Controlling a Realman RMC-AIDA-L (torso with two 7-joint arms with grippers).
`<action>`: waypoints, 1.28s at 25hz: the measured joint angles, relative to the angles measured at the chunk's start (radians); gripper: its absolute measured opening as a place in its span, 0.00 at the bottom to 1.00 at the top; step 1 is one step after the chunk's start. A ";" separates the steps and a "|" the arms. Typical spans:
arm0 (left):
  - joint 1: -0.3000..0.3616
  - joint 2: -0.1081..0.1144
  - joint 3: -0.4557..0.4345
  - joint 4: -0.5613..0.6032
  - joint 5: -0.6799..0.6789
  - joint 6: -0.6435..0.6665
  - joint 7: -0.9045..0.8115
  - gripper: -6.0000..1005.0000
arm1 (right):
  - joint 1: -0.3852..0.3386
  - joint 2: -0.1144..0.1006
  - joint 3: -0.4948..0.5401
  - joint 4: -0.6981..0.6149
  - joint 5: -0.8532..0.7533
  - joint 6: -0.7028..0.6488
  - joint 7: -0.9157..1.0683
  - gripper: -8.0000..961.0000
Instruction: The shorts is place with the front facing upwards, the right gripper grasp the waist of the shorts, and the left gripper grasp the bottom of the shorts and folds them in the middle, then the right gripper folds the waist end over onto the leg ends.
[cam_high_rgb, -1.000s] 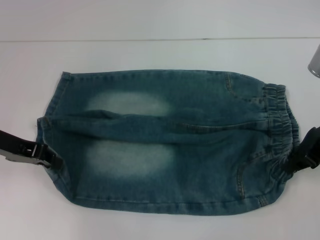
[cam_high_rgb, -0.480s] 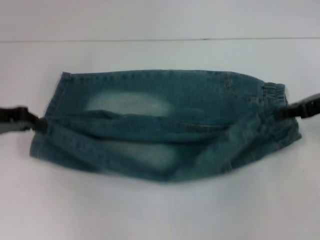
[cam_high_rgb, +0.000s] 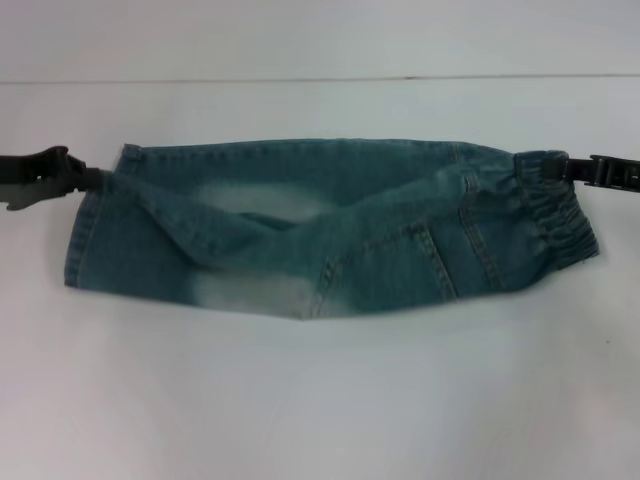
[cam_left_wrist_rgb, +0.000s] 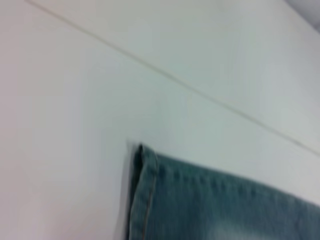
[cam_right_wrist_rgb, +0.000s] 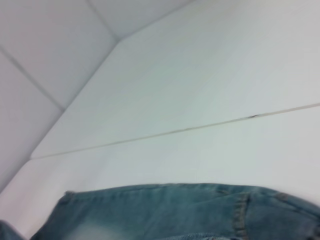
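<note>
1 pair of shorts (cam_high_rgb: 330, 225) and 2 pincers are seen on a white desk (cam_high_rgb: 320, 400). The shorts are spread lengthwise across the desk's middle, the near half doubled over toward the far edge, with the gathered waist (cam_high_rgb: 560, 215) at the robot's right and the bottom (cam_high_rgb: 95, 225) at its left. The left pincer (cam_high_rgb: 85, 175) is reached in level from the left and is closed on the near corner of the bottom hem. The right pincer (cam_high_rgb: 560, 168) is reached in level from the right and is clamped on the waist's near corner.
</note>
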 joint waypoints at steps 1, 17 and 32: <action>-0.004 -0.003 0.015 -0.029 -0.040 -0.072 0.006 0.03 | -0.004 0.006 0.000 0.006 0.011 0.024 -0.003 0.04; 0.006 -0.030 0.039 -0.066 -0.141 -0.263 0.105 0.03 | -0.006 0.017 0.006 0.109 0.166 0.192 -0.066 0.04; -0.016 -0.039 0.041 -0.075 -0.184 -0.347 0.176 0.03 | 0.015 -0.009 -0.004 0.118 0.167 0.233 -0.098 0.05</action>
